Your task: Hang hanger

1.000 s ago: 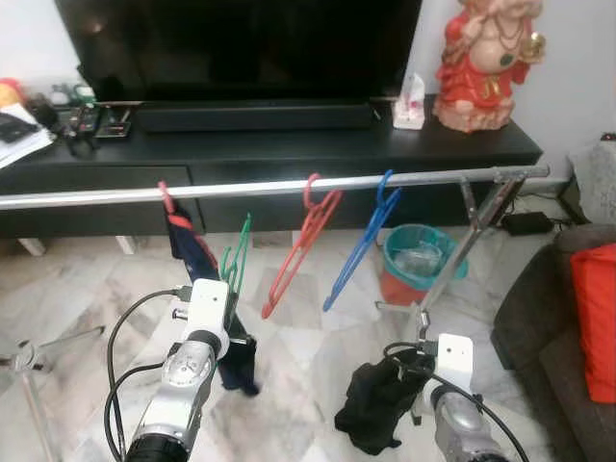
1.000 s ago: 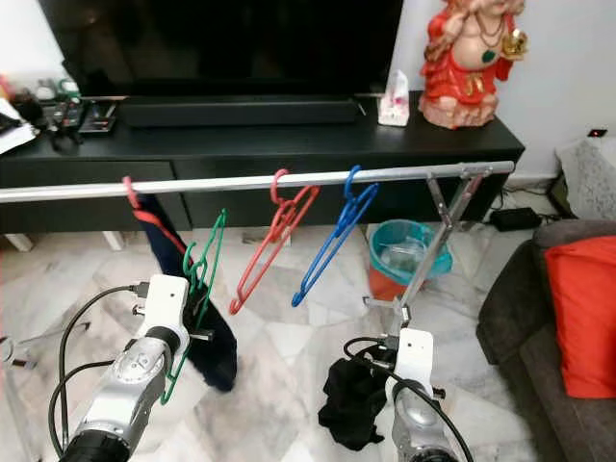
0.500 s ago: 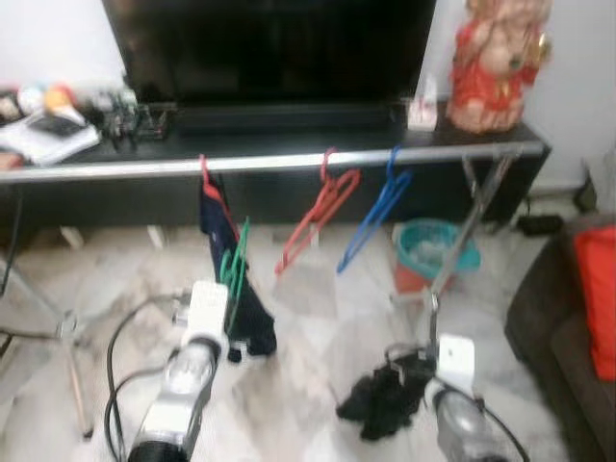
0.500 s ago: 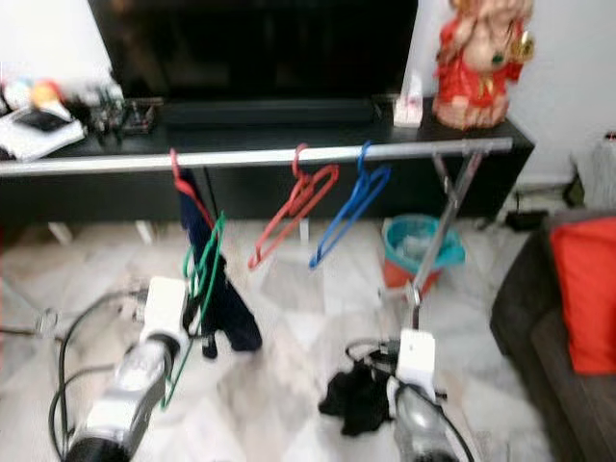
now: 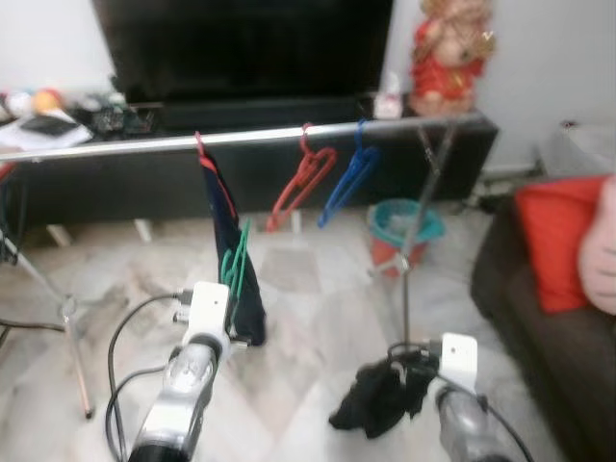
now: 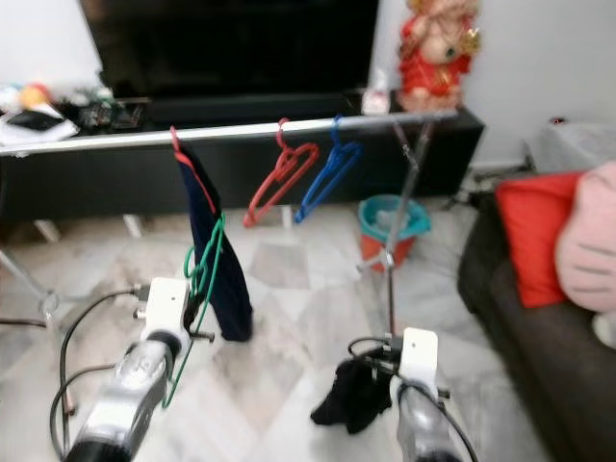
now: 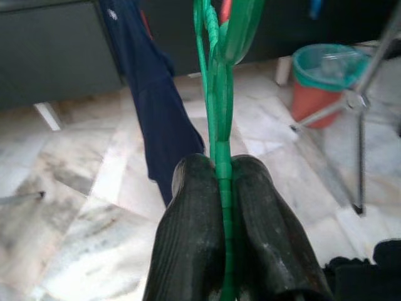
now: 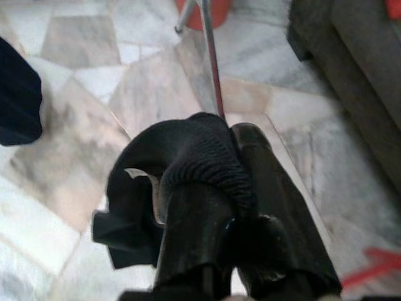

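Just green hanger (image 7: pixel 216 106) below rail (image 5: pixel 260 138)

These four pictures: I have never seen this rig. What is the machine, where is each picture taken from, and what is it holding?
It is a humanoid robot with two silver arms. The two wide pictures come from a stereo camera on its head, looking down and forward; the two close ones come from cameras on its wrists. Ahead stands a metal rail carrying a dark garment, a red hanger and a blue hanger, with a black TV cabinet behind. The left gripper is shut on a green hanger, not yet on the rail. The right gripper is shut on a black cloth.
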